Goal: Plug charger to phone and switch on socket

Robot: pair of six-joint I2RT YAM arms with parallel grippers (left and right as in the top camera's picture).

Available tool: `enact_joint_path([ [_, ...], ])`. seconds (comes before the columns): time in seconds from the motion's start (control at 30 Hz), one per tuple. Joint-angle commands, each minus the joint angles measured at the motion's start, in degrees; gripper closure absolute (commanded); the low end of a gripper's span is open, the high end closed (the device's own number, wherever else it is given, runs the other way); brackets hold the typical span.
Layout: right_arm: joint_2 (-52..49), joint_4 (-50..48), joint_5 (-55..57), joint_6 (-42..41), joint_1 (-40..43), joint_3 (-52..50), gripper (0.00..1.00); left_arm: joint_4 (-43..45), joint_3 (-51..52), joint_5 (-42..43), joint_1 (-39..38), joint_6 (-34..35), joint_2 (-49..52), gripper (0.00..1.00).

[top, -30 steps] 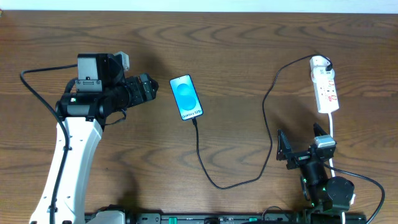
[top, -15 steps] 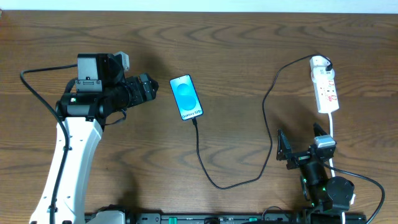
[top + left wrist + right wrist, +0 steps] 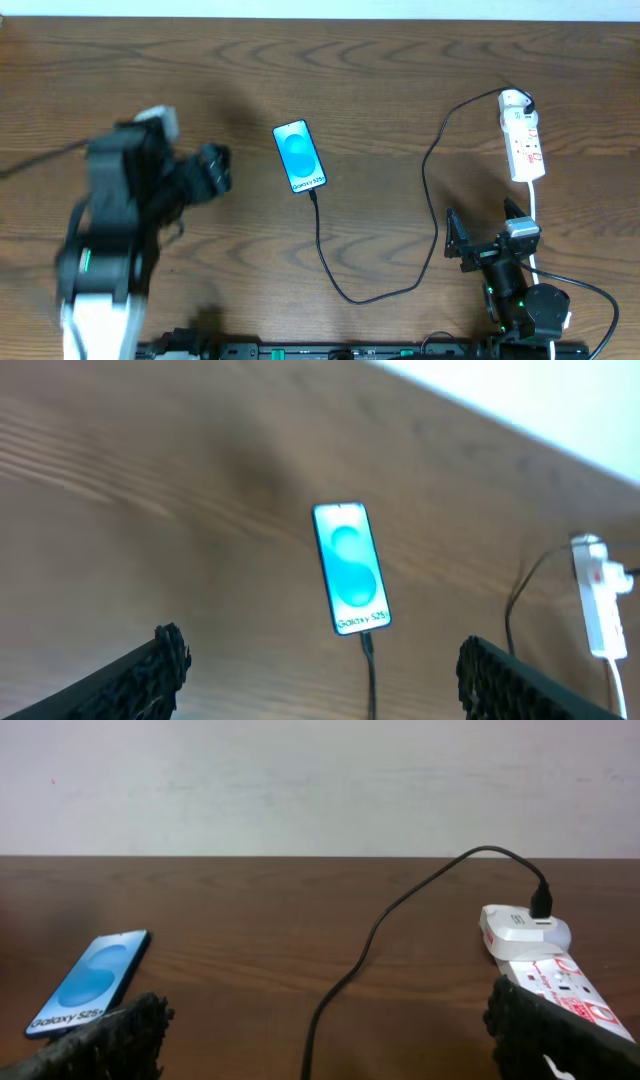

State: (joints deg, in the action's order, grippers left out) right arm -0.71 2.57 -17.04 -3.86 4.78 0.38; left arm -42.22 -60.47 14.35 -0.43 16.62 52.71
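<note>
Charger (image 3: 318, 235) loop seen overhead only; L gripper (image 3: 322, 650) & R gripper (image 3: 325, 1008) both spread, empty

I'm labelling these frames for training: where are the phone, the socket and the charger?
phone (image 3: 300, 156), overhead view, middle of its blue screen.
socket (image 3: 526, 145), overhead view, middle of the white strip body.
charger (image 3: 318, 230), overhead view, cable stretch just below the phone.

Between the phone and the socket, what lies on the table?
Only the charger cable, running up toward the socket; the rest of the table across to the phone is bare. The overhead view shows this.
</note>
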Motion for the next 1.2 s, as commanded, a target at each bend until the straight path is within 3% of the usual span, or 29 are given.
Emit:
enact_joint_path([
  [0.0,0.22,0.37,0.00,-0.33,-0.37,-0.07,0.01,-0.63,6.32,-11.08,0.26,-0.52,-14.03,0.12],
  [0.17,0.22,0.37,0.00,-0.33,-0.37,-0.07,0.01,-0.57,16.63,-17.18,0.57,-0.52,-32.92,0.12],
  [0.4,0.22,0.37,0.00,-0.33,-0.37,-0.07,0.01,6.10,30.32,-17.99,5.38,-0.48,-47.58,0.12],
  [0.53,0.22,0.37,0.00,-0.33,-0.37,-0.07,0.01,18.67,40.06,-15.78,7.32,0.39,-51.82,0.12],
  [0.73,0.22,0.37,0.00,-0.33,-0.37,-0.07,0.01,42.18,52.89,-14.80,8.13,7.37,-52.59,0.12],
  [0.87,0.22,0.37,0.00,-0.33,-0.37,-0.07,0.01,51.10,58.36,-14.80,8.13,8.50,-52.61,0.12],
  [1.17,0.22,0.37,0.00,-0.33,-0.37,-0.07,0.01,42.07,60.24,-14.71,8.11,9.44,-52.61,0.12],
])
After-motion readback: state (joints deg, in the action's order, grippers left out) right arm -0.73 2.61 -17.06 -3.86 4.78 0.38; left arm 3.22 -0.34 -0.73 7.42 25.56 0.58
